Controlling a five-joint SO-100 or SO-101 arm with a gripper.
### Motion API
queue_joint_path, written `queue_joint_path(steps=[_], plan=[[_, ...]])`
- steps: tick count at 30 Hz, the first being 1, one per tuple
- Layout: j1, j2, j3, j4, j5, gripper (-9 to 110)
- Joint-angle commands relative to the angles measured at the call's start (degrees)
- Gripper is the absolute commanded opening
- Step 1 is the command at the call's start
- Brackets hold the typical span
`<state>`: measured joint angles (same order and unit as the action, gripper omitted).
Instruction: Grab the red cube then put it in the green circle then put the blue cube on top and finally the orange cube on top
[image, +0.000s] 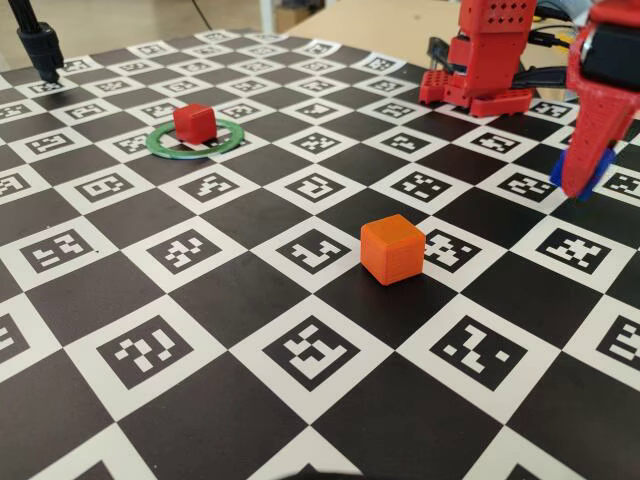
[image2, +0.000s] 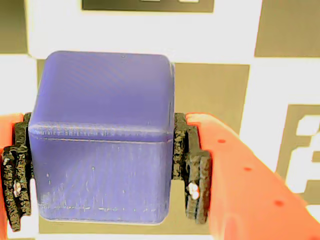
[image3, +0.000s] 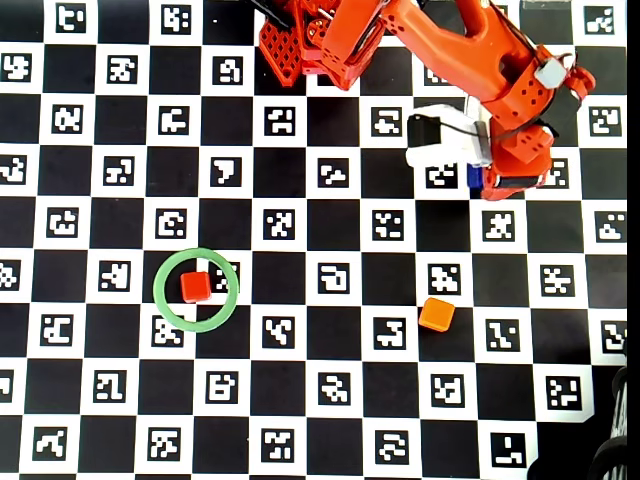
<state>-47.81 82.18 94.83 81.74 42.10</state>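
Pinched on the blue cube (image2: 102, 135) between the black pads (image2: 187, 165) of the gripper (image2: 102, 172) in the wrist view, over a black square of the checkerboard (image: 250, 400); seen at the far right of the fixed view, only a sliver of blue showing beside the red arm (image: 600, 90). Sitting inside the green circle (image3: 165, 305), around its centre in the overhead view, the red cube (image3: 196, 287); well right of it and apart from everything, the orange cube (image3: 436, 314).

Three cubes (image3: 196, 287) (image2: 102, 135) (image3: 436, 314), one ring (image3: 196, 325).
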Motion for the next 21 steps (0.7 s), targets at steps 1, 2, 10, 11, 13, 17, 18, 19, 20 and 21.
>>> queue_joint_path(steps=[1,2,10,11,13,17,18,19,20,21], plan=[[4.1,2.7,-9.9,8.5,-6.9,10],[5.5,2.7,-11.1,10.1,-8.6,10],[19.2,4.5,-16.2,16.7,-26.3,7],[20.7,5.0,-16.3,17.3,-28.2,7],[24.1,5.7,-16.3,17.6,-31.7,7],[30.2,8.2,-16.6,18.5,-37.2,7],[31.5,9.1,-16.6,18.5,-37.9,7],[32.7,9.9,-16.6,18.8,-39.6,8],[33.7,10.8,-16.7,19.2,-41.3,8],[34.9,11.6,-16.7,19.6,-42.9,8]])
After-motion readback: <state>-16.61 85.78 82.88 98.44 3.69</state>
